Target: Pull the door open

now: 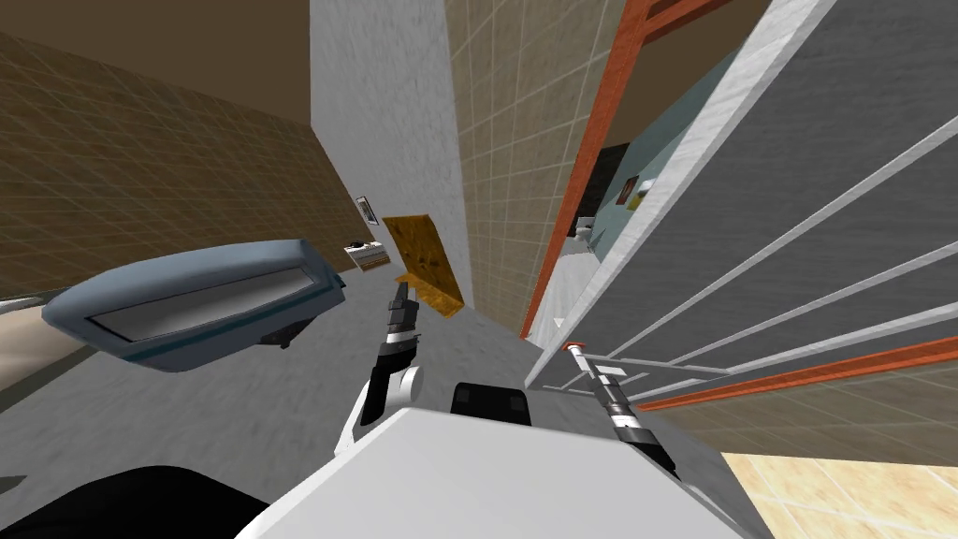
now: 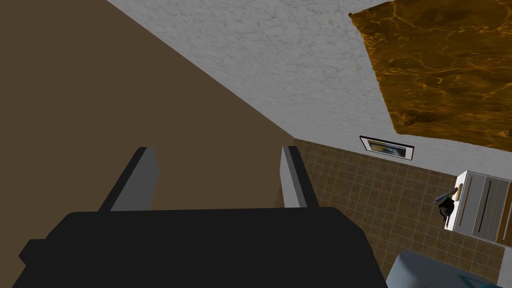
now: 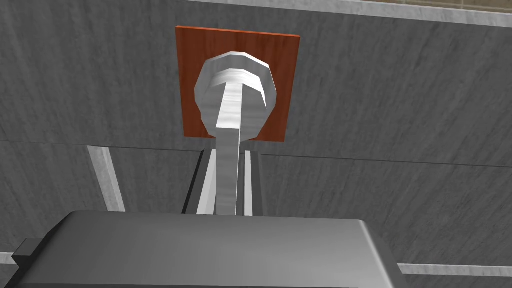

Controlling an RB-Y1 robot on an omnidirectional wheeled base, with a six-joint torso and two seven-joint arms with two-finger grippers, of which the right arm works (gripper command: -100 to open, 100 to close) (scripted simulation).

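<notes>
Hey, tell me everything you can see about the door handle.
The door handle is a shiny light grey lever on a round base, mounted on a square reddish-brown plate on the dark grey door. Its bar runs straight into the right gripper, whose fingers press it from both sides.

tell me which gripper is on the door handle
The right gripper, shut on the grey lever handle; the left gripper is open and empty.
</notes>
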